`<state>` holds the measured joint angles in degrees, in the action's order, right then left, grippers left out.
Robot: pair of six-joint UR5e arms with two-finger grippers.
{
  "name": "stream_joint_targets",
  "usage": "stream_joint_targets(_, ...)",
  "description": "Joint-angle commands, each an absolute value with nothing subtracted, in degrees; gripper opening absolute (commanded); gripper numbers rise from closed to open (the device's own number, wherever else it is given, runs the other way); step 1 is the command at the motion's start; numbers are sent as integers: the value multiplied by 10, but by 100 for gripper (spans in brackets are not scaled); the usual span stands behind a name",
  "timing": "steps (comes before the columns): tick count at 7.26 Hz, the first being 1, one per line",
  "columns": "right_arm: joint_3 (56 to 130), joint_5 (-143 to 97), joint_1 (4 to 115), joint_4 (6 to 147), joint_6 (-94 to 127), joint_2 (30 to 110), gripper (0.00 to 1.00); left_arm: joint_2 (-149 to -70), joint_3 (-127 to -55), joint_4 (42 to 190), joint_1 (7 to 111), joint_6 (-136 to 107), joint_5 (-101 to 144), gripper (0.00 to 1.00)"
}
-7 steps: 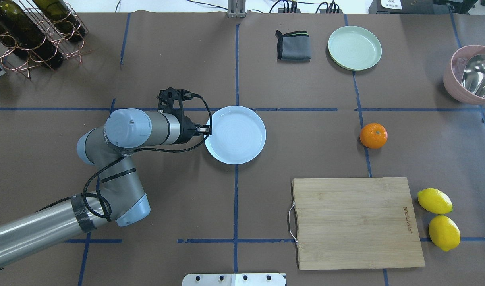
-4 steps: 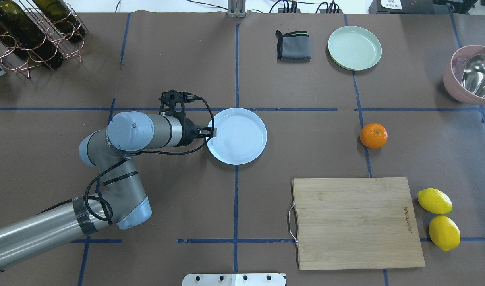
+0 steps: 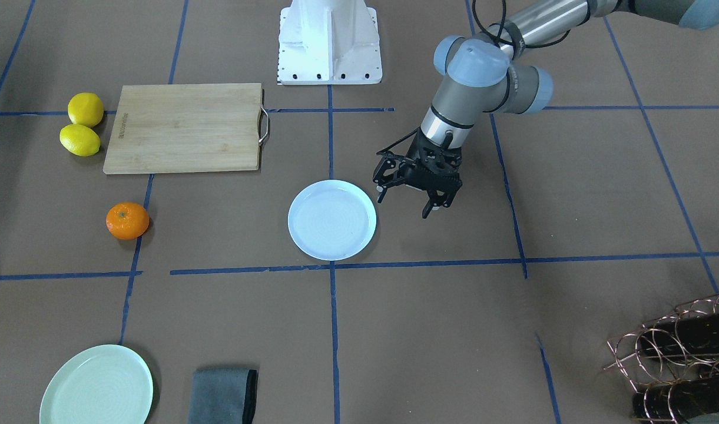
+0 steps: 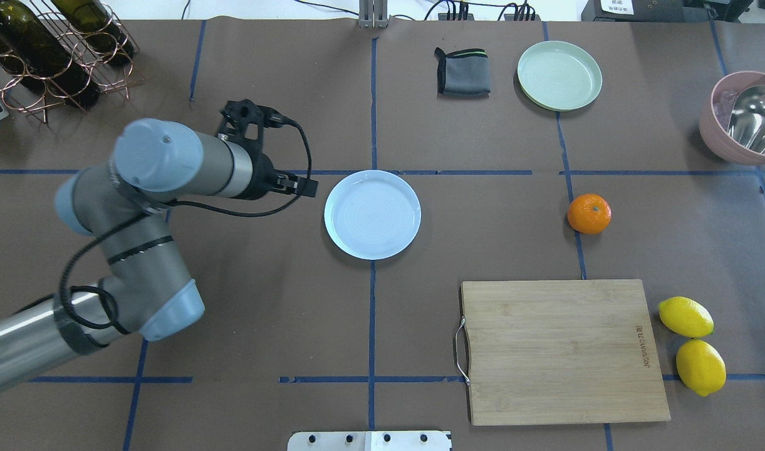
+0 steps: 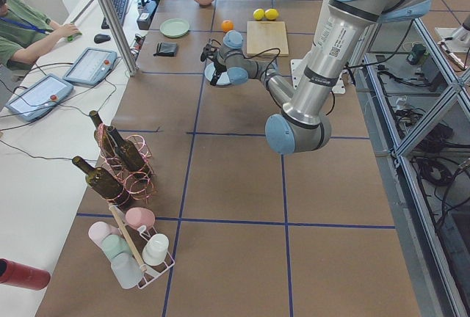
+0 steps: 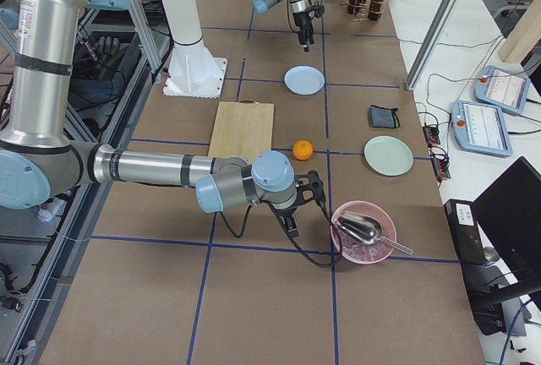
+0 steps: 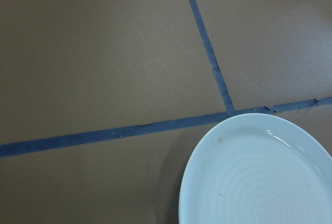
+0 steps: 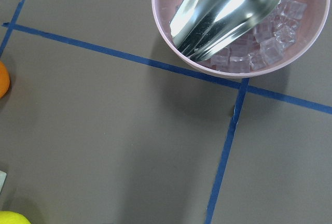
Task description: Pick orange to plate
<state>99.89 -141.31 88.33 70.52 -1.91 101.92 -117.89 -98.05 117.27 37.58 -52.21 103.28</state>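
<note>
The orange [image 4: 589,213] lies on the brown table mat at the right, beyond the cutting board, also seen in the front view as the orange [image 3: 127,221]. The pale bluish plate [image 4: 373,214] sits at the table's middle with nothing in it; the left wrist view shows the plate's rim [image 7: 207,146]. My left gripper [image 3: 405,203] hovers just beside the plate, apart from it, open and holding nothing. My right gripper [image 6: 292,213] shows in the right side view, high over the table between the orange [image 6: 303,149] and the pink bowl; it is open.
A wooden cutting board [image 4: 561,351] lies at front right with two lemons [image 4: 692,344] beside it. A mint-green plate [image 4: 559,75] and a grey cloth [image 4: 462,72] sit at the back. A pink bowl of ice with a metal scoop [image 4: 742,119] stands far right; a bottle rack [image 4: 44,50] back left.
My left gripper was at the plate's left rim; it has drawn back to the left and risen, now apart from the plate. The plate shifted slightly right earlier.
</note>
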Motion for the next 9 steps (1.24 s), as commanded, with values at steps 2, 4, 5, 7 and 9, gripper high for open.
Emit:
stream_joint_targets(2, 1004, -1412, 883, 706, -14, 1013, 100, -1028, -1064, 1120, 586, -284, 1244, 100)
stream_joint_targets(4, 1006, -1415, 883, 708, 18, 984, 100, -929, -1031, 1106, 709, -174, 1331, 100)
stream_joint_targets(5, 1007, -1416, 882, 713, 29, 973, 100, -917, -991, 1086, 757, -125, 1336, 100)
stream_joint_targets(7, 1006, -1416, 852, 717, 73, 935, 100, -908, -945, 976, 898, 105, 1333, 100)
stream_joint_targets(9, 1005, -1412, 800, 718, 124, 891, 100, -866, -956, 890, 922, 125, 1337, 100)
